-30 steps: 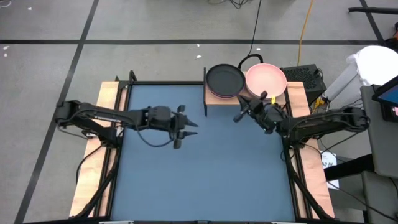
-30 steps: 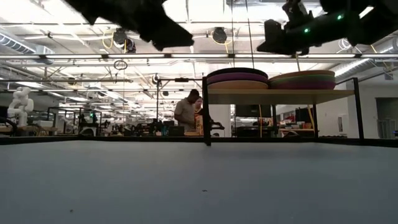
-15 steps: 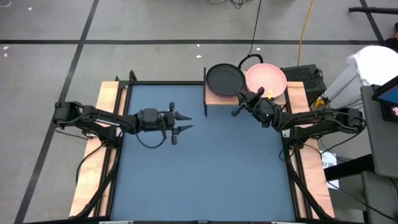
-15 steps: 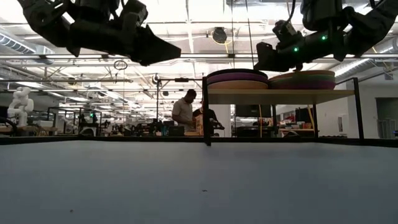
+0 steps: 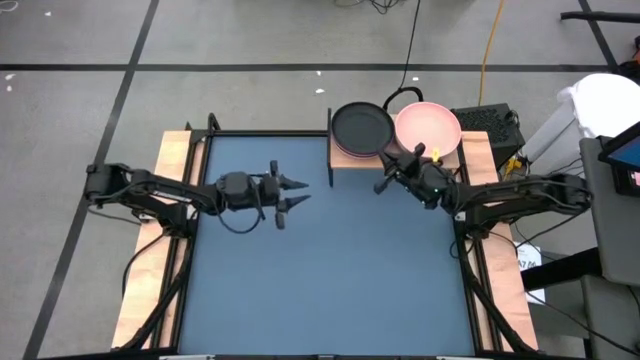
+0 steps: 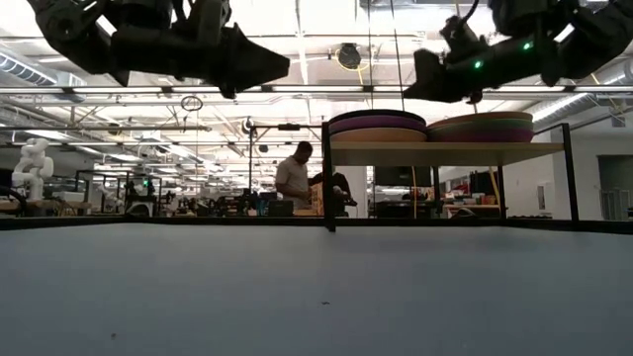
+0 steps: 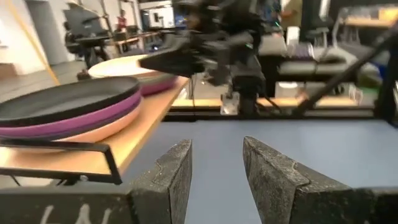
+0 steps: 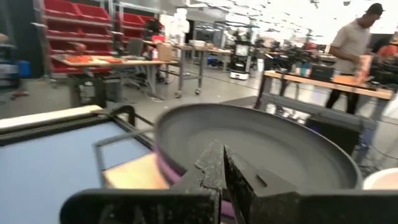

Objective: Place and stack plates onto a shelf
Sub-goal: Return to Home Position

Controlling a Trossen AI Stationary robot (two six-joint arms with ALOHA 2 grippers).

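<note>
Over the blue table, well off the shelf's left end, the left gripper hangs with its fingers parted and nothing between them. The right gripper hovers just in front of the shelf, fingers pressed together, empty. On the shelf sit two stacks: a dark grey plate tops the left one, a pink plate the right. Beyond the shelf stands a person.

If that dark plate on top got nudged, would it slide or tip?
Probably stiff: the dark plate holds a clean round shape. Shallow and flat on the purple plate, it seems unlikely to tip or roll; its matte surface may resist sliding.
</note>
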